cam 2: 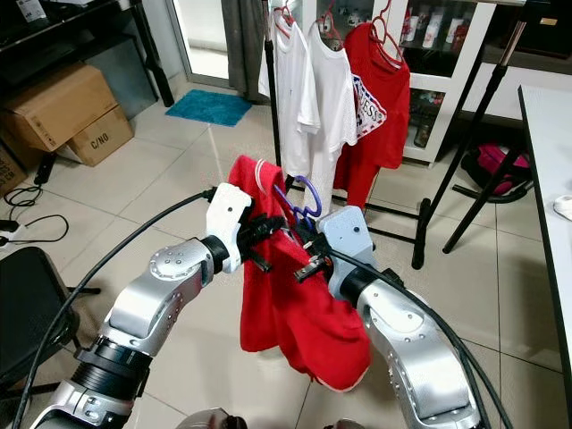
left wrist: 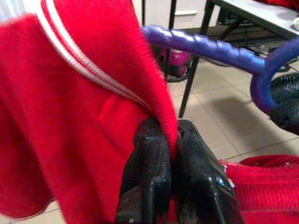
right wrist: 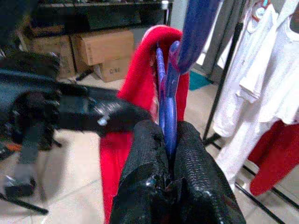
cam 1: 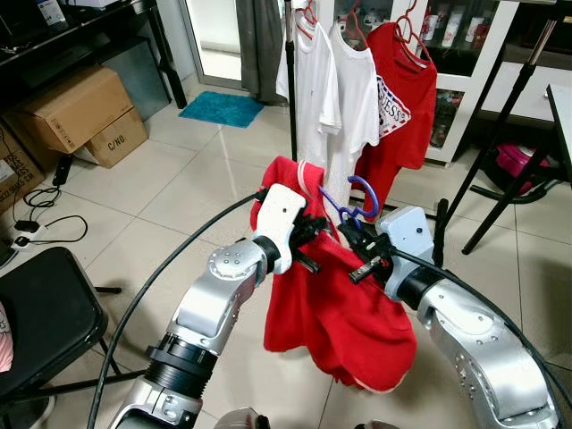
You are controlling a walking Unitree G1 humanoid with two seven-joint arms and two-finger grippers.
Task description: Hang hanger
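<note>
My left end effector was clamped on the red shirt's collar, my right end effector closed on its purple hanger, both held before the clothes rack beyond.

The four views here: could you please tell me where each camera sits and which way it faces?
Left eye, head: forward-down at the red shirt and clothes rack; both silver arms.
Right eye: same scene, shifted slightly.
Left wrist: along left gripper, pinching shirt fabric.
Right wrist: along right gripper, clamping the purple hanger.
Shared: both wrist views show hanger and shirt.
</note>
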